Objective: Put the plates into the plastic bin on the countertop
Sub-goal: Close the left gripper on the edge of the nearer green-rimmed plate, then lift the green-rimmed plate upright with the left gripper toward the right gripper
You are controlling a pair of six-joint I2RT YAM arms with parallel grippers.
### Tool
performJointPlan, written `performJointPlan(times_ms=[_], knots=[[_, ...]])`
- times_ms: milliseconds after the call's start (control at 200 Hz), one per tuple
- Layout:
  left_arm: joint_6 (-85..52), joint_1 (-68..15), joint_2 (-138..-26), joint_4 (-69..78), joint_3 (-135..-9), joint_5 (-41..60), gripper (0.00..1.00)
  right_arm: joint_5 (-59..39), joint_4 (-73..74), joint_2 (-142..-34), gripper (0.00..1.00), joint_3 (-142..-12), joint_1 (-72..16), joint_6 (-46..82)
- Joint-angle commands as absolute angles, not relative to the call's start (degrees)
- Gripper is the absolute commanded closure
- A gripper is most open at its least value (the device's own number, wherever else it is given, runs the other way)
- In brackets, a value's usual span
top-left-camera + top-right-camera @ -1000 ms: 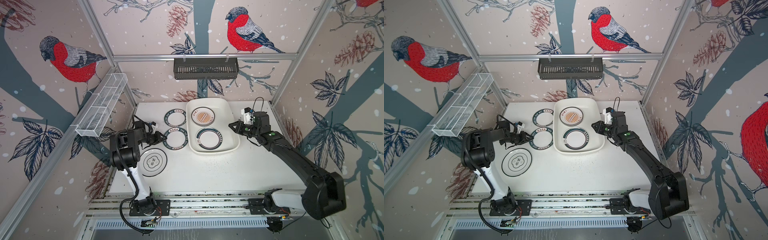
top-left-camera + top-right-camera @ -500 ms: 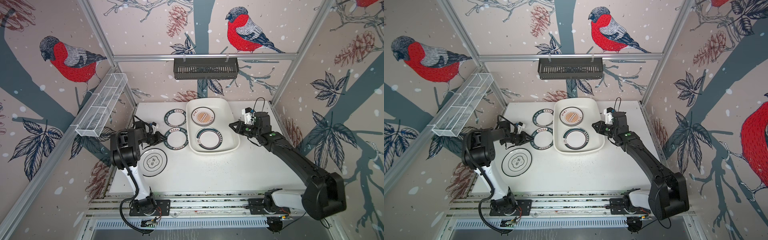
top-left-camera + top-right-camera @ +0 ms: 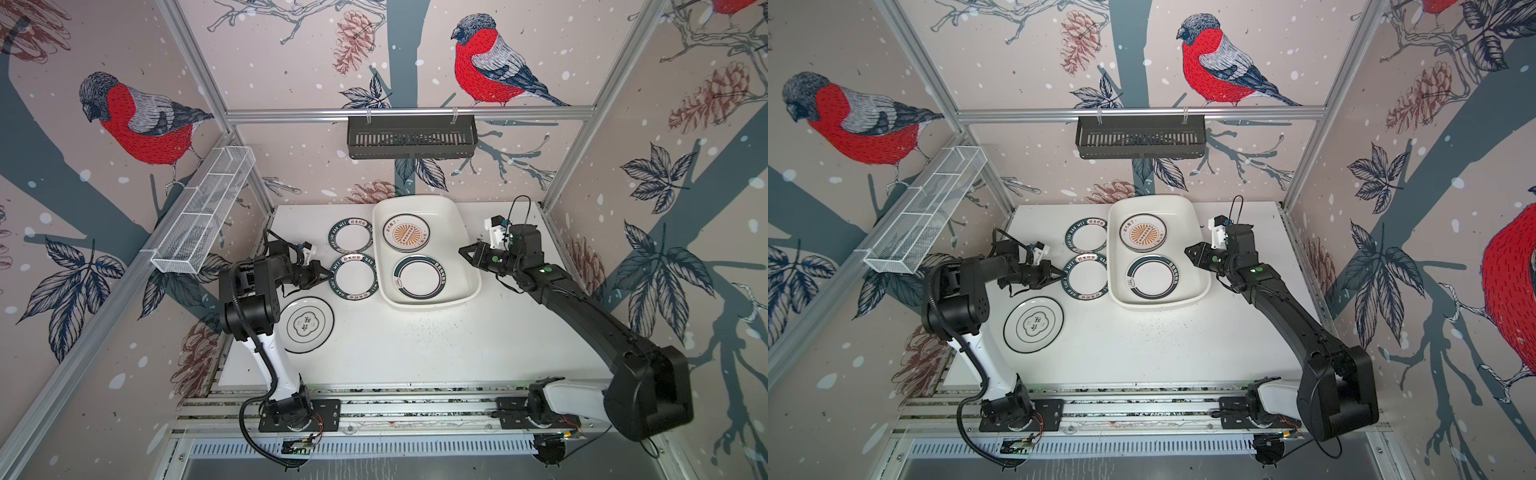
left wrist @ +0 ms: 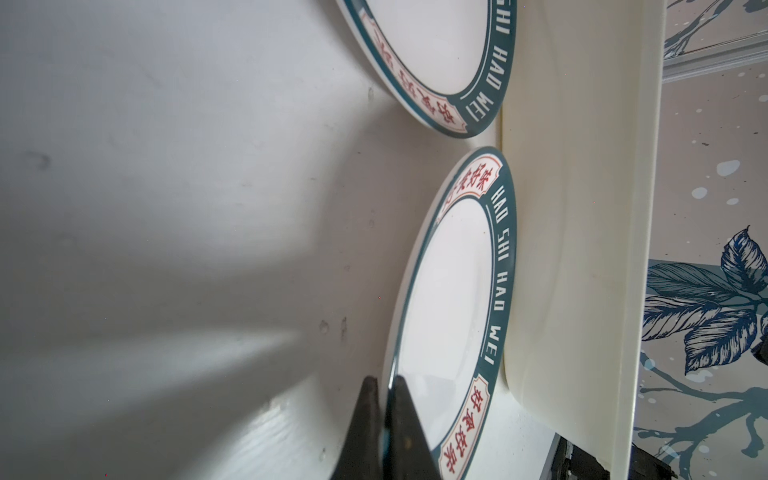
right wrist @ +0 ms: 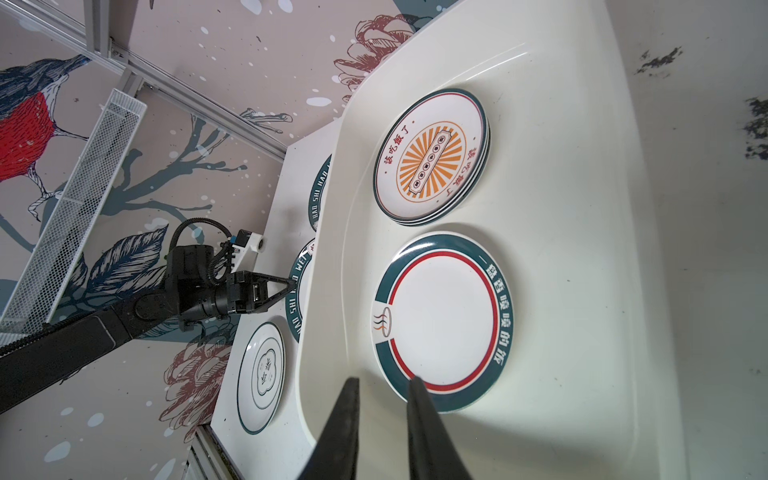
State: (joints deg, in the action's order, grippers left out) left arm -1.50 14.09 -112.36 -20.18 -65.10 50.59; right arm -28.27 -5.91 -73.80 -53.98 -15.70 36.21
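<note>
A: What has changed since a second ago?

B: The left hand (image 3: 325,272) has closed. In both top views its tips meet on the left rim of the near lettered plate (image 3: 355,276). That plate lies on the counter (image 3: 415,340), just beside the bin (image 3: 455,245). The left arm covers part of the emblem plate (image 3: 306,324).

A: Room to move?

B: Open counter stretches in front of the bin. The right hand (image 3: 1188,250) hovers at the bin's right rim, slightly parted and holding nothing.

A: The left wrist view?

B: Both fingers pinch the near plate's rim, which reads "HAO SHI HAO WEI". The far lettered plate (image 4: 436,41) is cut off by the frame and shows only "SHI HAO WEI".

A: The right wrist view?

B: Two parted fingers hang over the bin by the red-ringed plate (image 5: 444,324). The sunburst plate (image 5: 432,160) tops a stack, but I cannot count the plates beneath it. The bin wall hides most of both lettered plates.
</note>
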Motion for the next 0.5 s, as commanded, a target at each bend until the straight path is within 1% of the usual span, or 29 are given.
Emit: performJointPlan(times_ms=[0,495], knots=[[-0.46,13.97,-111.30,-20.93,-65.94,50.71,1.00,-28.74,-4.47,-73.48,0.77,-53.96,-15.50,36.43],[-0.55,16.08,-107.35,-24.72,-70.29,51.83,1.00,-29.38,-3.78,-73.83,0.77,-54.18,-15.33,36.41]])
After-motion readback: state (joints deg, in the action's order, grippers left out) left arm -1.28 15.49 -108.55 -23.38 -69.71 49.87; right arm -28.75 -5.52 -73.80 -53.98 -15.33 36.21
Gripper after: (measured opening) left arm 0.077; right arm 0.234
